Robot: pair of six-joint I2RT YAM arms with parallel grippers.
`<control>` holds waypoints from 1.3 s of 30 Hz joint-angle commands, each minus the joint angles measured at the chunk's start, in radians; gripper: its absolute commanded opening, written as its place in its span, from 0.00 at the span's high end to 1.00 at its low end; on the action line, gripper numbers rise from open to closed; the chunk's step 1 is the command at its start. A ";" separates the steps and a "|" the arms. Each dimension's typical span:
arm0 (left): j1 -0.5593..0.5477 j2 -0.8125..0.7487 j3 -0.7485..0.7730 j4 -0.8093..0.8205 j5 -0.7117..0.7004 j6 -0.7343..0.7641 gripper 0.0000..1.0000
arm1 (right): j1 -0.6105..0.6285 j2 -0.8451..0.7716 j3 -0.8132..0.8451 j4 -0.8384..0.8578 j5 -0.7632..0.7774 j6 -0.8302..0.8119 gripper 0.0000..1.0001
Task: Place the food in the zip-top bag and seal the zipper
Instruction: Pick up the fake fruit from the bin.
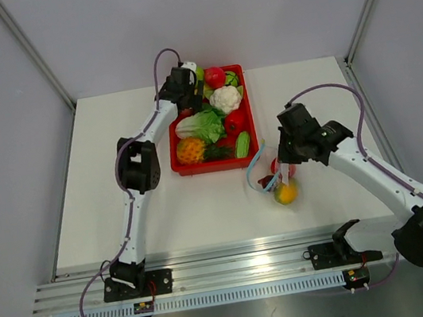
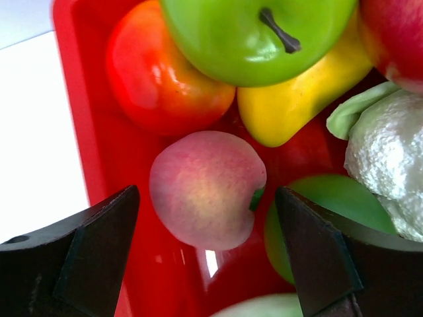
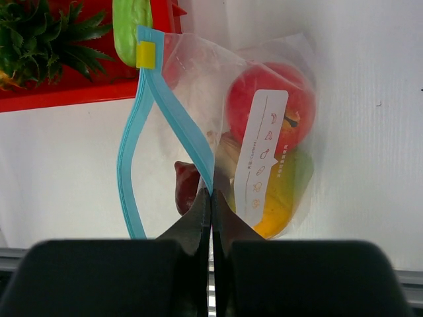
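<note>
Two wrist cameras reveal what the overhead view blurs: beside the red tray lies the zip-top bag, food inside; left gripper gapes empty over a peach, right gripper clamps the zipper, the white label print too small to read.

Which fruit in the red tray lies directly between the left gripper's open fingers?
The pinkish peach; the green apple, the red fruit and the yellow one lie beyond the left gripper.
</note>
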 commanded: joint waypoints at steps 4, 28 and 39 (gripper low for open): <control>0.002 0.033 0.061 0.030 0.008 0.032 0.19 | 0.004 0.041 0.057 0.037 -0.001 -0.023 1.00; -0.009 -0.367 -0.246 0.091 0.054 -0.005 0.77 | 0.004 -0.050 0.013 0.046 -0.011 0.012 1.00; -0.021 -0.634 -0.486 0.127 0.286 -0.152 0.89 | 0.005 -0.083 -0.027 0.089 -0.051 0.038 1.00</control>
